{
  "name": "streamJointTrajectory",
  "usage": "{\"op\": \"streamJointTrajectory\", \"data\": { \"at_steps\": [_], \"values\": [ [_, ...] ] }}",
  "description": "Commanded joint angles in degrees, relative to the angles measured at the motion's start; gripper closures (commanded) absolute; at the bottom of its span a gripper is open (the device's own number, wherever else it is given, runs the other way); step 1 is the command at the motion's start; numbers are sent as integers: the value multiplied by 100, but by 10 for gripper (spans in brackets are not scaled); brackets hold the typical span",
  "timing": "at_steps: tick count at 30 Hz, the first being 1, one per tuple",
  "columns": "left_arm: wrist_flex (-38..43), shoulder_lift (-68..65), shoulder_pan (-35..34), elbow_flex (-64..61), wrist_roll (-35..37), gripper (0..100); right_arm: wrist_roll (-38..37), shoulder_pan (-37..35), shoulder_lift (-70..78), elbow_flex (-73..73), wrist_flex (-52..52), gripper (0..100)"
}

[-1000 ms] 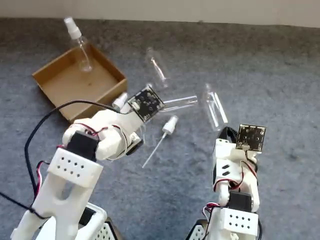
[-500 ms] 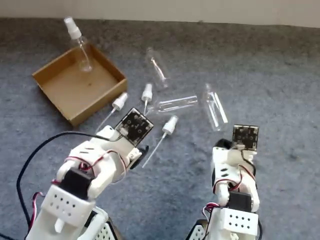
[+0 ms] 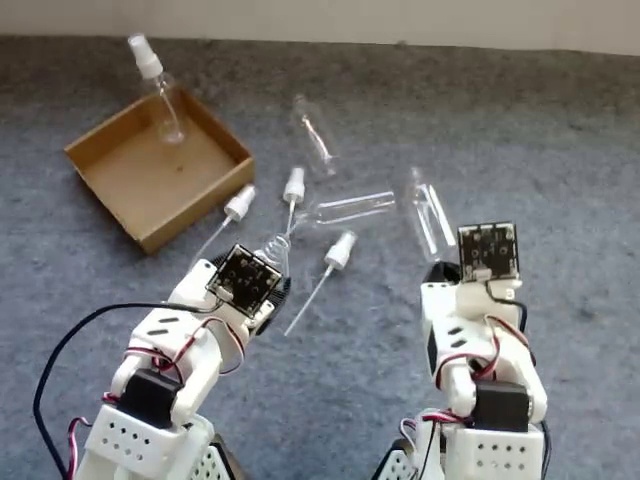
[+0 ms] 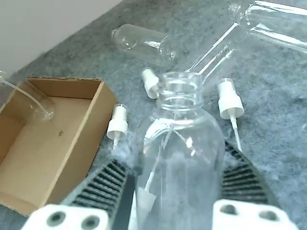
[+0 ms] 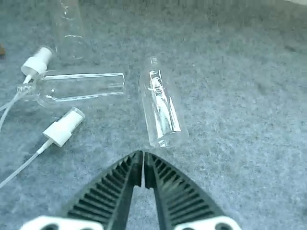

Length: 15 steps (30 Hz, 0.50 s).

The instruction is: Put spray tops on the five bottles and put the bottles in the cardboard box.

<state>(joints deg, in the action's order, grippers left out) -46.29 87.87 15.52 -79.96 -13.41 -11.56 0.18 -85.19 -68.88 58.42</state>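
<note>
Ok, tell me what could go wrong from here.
The clear bottle in the left gripper is smooth and round, so it may slip or twist when a top is pushed on.
The spray tops lie flat on the carpet, with thin tubes that could bend or miss its narrow neck.
The capped bottle leaning in the cardboard box may be knocked over.

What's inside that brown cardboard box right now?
One clear bottle with a spray top sits in the cardboard box, at its far corner; around it, plain cardboard floor. The near wall covers a thin strip of floor.
</note>
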Motion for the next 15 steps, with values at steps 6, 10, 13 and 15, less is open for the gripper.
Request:
{"op": "streamJointTrajectory", "data": {
  "at_steps": [6,10,13,15],
  "values": [
    [290,1138,-611,-470,782,905,721,-259,3380,2097,22,991],
    [273,1560,-892,-646,1073,904,1327,-664,4488,2756,22,991],
    [290,1675,-927,-752,1073,903,1626,-1033,5279,3196,31,964],
    [290,1675,-927,-778,1081,905,1908,-1226,5815,3486,163,893]
  ]
}}
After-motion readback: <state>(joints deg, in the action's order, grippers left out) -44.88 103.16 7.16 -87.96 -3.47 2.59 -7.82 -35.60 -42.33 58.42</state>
